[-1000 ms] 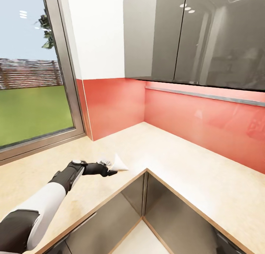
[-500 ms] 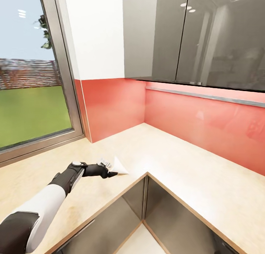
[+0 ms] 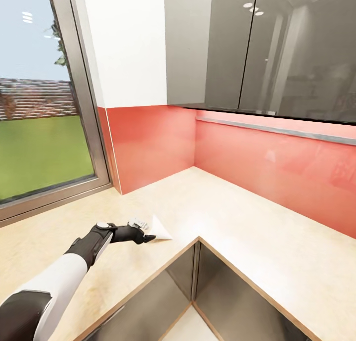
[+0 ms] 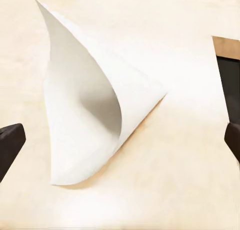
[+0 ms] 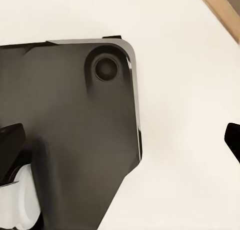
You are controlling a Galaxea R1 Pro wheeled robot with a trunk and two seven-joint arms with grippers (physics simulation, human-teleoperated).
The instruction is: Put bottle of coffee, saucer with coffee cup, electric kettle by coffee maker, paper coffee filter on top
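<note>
Red wall panels (image 3: 277, 168) ran along the back of the kitchen countertop (image 3: 232, 217), and shiny grey cupboards (image 3: 257, 49) hung above them. On one side was a big window (image 3: 39, 103) with green grass and a brick wall outside. Down in the corner of the worktop were dark grey cabinet fronts (image 3: 163, 291).

On the light wood lay the paper coffee filter (image 3: 160, 227), a white cone on its side, close to the inner edge of the counter. The left gripper (image 3: 148, 232) reached out over the counter, right up against the filter. From the camera on that arm, the filter (image 4: 95, 104) lay between the two black fingertips (image 4: 9, 145), which were spread wide at the edges of the picture and did not touch it.

From the camera on the right arm, the right gripper (image 5: 120, 150) had its black fingertips (image 5: 10, 140) far apart too, with nothing between them. Below them was a dark rounded robot part (image 5: 75, 125) over a pale floor (image 5: 190, 89).
</note>
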